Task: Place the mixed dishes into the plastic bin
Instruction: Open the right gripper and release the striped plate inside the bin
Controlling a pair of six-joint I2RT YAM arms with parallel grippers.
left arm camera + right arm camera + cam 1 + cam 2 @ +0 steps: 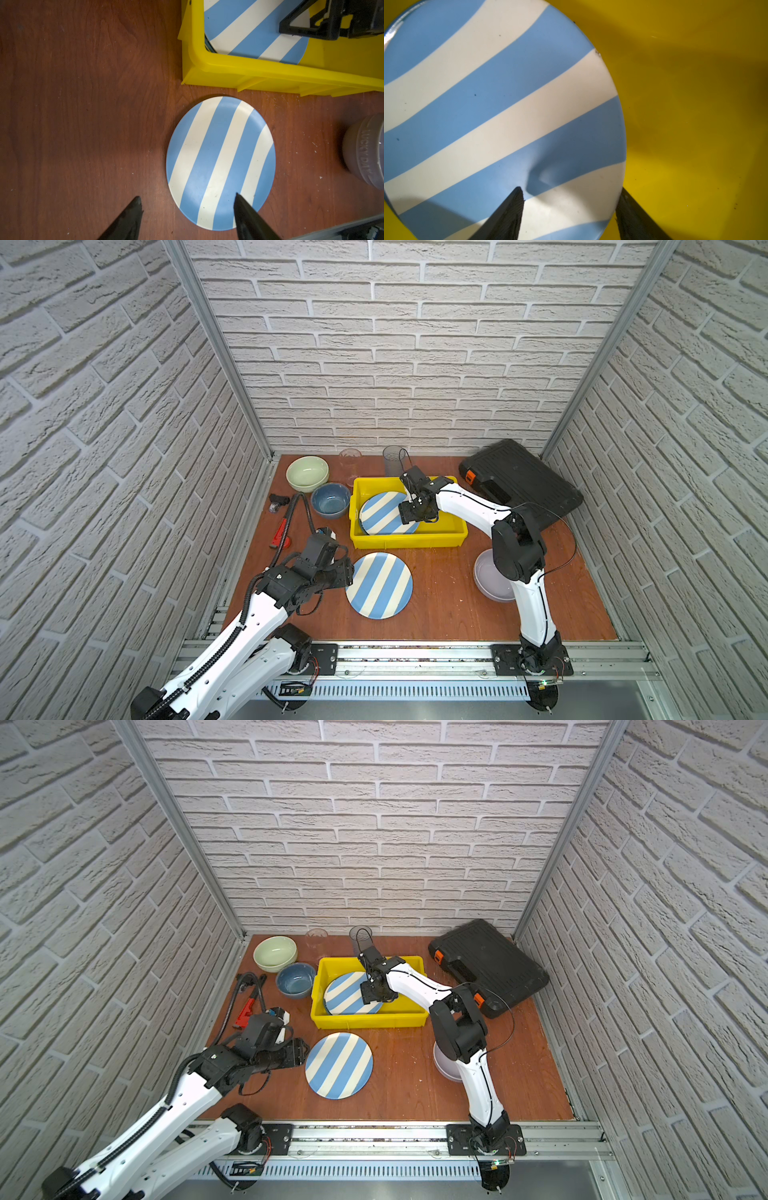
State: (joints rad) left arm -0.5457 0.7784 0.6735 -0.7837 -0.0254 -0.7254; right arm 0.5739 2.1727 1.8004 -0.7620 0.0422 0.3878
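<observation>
the right end effector [571, 189] is open, straddling the rim of the striped plate [483, 108] lying in the yellow bin [695, 104]; the drop looks done, so it should lift clear. the left end effector [187, 196], also open, has a second striped plate [220, 162] just ahead on the bench [83, 104], needing a rim grasp.

The bin [407, 541] is yellow; the plate [382, 514] inside it blue-white striped.

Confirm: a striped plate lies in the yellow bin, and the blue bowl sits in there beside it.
The bowl part is wrong. The striped plate does lie in the yellow bin, but the blue bowl stands outside it on the table, by its left wall; both top views show this.
</observation>
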